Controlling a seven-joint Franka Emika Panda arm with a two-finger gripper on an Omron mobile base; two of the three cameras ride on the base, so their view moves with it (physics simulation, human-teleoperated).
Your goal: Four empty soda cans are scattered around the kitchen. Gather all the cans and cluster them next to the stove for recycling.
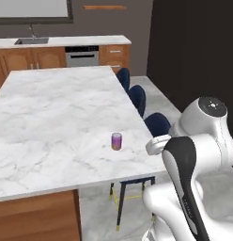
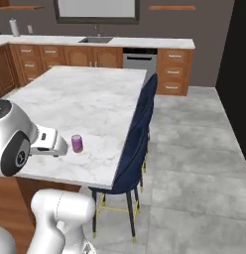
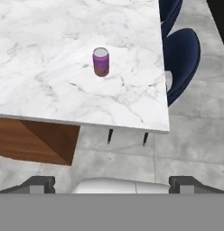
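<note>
One purple soda can (image 3: 100, 62), label unreadable, upright on island (image 3: 50, 94).

Marble island in a dark-walled room

A white marble island (image 1: 57, 117) on reddish-brown wood, with blue stools (image 1: 158, 123) along its right side. Grey tiled floor (image 2: 194, 163). At the far wall, wooden cabinets (image 2: 45, 57), a steel sink (image 2: 96, 40), a dishwasher (image 2: 140, 60) and a pale window (image 2: 95, 9).

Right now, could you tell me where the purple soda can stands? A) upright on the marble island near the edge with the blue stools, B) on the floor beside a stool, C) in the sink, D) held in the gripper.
A: the soda can stands upright on the marble island, near the blue stools.
</note>
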